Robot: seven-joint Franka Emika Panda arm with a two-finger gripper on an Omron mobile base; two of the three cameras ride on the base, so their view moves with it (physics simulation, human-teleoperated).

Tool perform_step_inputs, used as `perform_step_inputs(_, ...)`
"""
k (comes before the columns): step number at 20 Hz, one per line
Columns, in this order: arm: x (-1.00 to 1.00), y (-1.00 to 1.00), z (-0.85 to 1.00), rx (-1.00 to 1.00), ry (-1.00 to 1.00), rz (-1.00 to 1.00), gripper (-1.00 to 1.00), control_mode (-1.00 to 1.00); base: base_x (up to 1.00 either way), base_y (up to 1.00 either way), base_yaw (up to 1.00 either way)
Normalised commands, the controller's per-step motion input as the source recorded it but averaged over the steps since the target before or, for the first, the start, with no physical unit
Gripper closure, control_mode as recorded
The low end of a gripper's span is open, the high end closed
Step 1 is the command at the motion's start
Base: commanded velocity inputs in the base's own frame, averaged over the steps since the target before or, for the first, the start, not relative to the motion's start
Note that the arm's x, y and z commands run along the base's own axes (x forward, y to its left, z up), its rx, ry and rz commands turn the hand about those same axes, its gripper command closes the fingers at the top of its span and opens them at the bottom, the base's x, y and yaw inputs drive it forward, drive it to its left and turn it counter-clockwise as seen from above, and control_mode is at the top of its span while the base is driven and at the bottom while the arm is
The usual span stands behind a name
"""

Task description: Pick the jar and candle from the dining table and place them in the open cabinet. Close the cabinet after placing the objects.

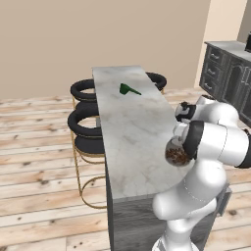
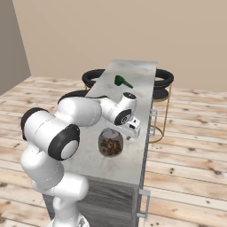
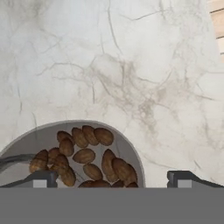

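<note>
Glass jar [image 3: 83, 159] — under wide tool [image 3: 113, 178].

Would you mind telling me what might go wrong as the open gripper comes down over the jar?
1. The gripper looks off-centre over the jar, so one fingertip might strike the glass and tip it.
2. The jar stands near the dining table end, so a nudge could push it off.

jar [image 2: 110, 142]: clear round glass, brown nuts inside, upright on the table, near its closer end
table [image 2: 133, 84]: long white-grey marble top, grey wood-grain sides
</note>
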Motion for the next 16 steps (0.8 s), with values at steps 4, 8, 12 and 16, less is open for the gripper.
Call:
perform_step_inputs(4,-0.07,0.00,-0.34,-0.03,-0.01,0.00,-1.00,-1.00,0.00,0.00,0.00)
perform_step_inputs(8,-0.17,0.00,-0.29,-0.03,0.00,0.00,-1.00,-1.00,0.00,0.00,0.00)
perform_step_inputs(12,-0.06,-0.01,-0.28,-0.03,0.00,0.00,-1.00,-1.00,0.00,0.00,0.00)
perform_step_inputs(16,0.00,-0.01,-0.17,-0.01,0.00,0.00,-1.00,-1.00,0.00,0.00,0.00)
